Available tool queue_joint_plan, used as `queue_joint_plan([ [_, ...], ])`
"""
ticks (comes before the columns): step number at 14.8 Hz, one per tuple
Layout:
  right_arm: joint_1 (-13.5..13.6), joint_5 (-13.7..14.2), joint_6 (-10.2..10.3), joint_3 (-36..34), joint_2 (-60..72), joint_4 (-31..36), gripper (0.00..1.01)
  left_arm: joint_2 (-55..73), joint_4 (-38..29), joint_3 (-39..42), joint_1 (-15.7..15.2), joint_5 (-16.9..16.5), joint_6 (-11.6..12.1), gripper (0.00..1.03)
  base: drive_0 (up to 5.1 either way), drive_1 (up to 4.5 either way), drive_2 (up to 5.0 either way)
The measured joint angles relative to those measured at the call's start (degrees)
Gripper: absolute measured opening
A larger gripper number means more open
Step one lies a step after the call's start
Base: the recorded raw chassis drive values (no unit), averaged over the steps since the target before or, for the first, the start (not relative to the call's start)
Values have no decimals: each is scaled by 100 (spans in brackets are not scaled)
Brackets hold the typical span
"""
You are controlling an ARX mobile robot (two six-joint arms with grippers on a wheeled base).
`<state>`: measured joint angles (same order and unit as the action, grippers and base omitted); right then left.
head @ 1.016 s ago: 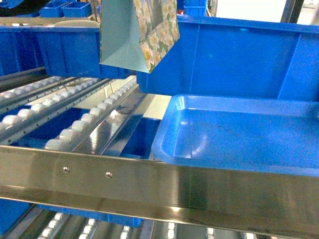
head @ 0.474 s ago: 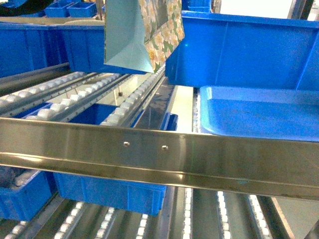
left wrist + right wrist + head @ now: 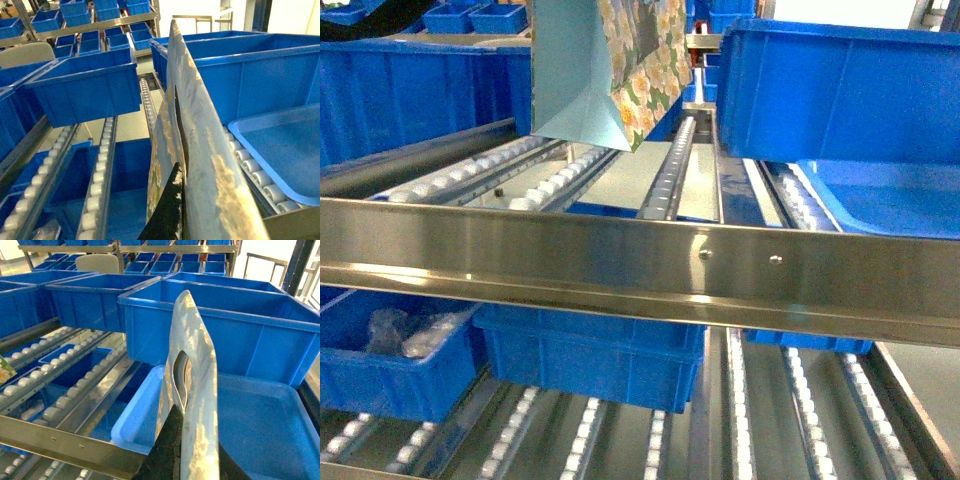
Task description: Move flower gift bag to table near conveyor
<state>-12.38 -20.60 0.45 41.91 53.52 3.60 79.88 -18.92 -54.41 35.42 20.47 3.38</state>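
Above the upper roller rails of the conveyor (image 3: 620,262): mid-carry, with the flower gift bag (image 3: 605,70) lifted and hanging free. Touches neither the white rollers (image 3: 555,180) beneath nor the blue bin (image 3: 830,90) just beside it. Shows its pale-blue wedge side and one printed face to the head camera.

Left hand (image 3: 175,202): clamped on the bag, judging by the dark finger pressed against its lower edge in the left wrist view. Right hand (image 3: 175,450): sits against a pale flat panel with a slot cut-out (image 3: 192,365), possibly a second bag. Too washed out to name, and cannot tell whether gripped or merely alongside.

Step in hand, by judgement: transport, after the lift and before the set-down. Calls next for turning away from the rack toward the worktop, which appears in no view. Needs the bag kept high enough to clear the steel front rail and the bin walls, then lowered flat or upright without swinging.

Count, head view:
- One flower gift bag.
- One conveyor rack, with two roller levels.
- One shallow blue tray (image 3: 890,195).
- Two bins on the upper level.
- Three bins on the lower level (image 3: 590,355), with more in the rows behind.
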Motion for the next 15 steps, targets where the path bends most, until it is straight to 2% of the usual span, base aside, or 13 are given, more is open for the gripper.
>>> queue_joint_plan([
  [15, 0, 0, 0, -9, 0, -20, 2, 2, 13, 4, 0, 4, 0, 2, -477, 112, 358],
])
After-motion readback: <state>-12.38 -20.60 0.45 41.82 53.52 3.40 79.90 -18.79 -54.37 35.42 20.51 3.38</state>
